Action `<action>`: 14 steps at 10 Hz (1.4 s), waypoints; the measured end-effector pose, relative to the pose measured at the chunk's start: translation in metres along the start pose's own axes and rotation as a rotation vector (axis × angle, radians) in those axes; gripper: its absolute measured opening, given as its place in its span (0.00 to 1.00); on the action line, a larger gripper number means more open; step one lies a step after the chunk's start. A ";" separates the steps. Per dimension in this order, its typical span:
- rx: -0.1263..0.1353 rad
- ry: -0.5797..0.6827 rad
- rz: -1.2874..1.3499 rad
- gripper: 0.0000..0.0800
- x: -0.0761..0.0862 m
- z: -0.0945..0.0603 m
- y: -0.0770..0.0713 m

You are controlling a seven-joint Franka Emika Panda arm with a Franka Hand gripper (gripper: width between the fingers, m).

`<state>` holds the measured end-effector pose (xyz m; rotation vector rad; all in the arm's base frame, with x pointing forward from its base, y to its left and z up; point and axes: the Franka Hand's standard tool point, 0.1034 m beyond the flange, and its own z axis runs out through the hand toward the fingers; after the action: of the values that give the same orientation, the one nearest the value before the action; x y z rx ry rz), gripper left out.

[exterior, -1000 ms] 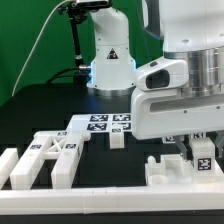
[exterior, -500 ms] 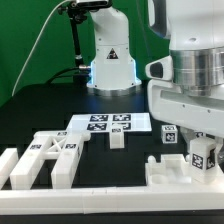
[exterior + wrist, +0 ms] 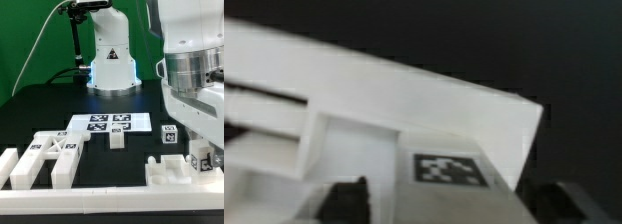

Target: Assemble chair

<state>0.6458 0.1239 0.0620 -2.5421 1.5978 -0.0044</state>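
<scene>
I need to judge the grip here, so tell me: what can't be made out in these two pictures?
Wrist view: blur, and the frame edge cutting off the fingers, leave it unclear whether they touch the tagged white part.
Exterior view: the robot arm hides the fingers and part of the white piece beneath it.
Exterior view: the marker board tags are too small to read.
</scene>
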 end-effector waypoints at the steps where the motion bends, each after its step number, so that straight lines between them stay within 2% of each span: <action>1: 0.003 0.002 -0.216 0.63 0.006 -0.001 0.001; 2: 0.002 0.003 -0.427 0.77 0.008 -0.002 0.001; 3: 0.000 -0.003 -0.623 0.80 0.007 -0.002 0.002; 4: 0.011 0.012 -0.638 0.80 0.003 -0.003 0.001; 6: 0.004 0.017 -0.809 0.81 0.006 -0.002 0.002; 7: -0.018 0.047 -1.029 0.81 0.008 -0.004 0.000; 8: -0.014 0.078 -1.091 0.81 0.005 -0.006 -0.006; 9: -0.010 0.072 -1.045 0.81 0.005 -0.005 -0.005; 10: -0.010 0.072 -1.040 0.66 0.006 -0.005 -0.005; 11: -0.006 0.071 -0.976 0.66 0.005 -0.005 -0.005; 12: -0.004 0.070 -0.906 0.45 0.005 -0.005 -0.005; 13: -0.002 0.071 -0.830 0.36 0.007 -0.005 -0.005; 14: -0.001 0.070 -0.800 0.36 0.006 -0.005 -0.005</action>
<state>0.6522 0.1199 0.0667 -3.0060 0.4961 -0.1747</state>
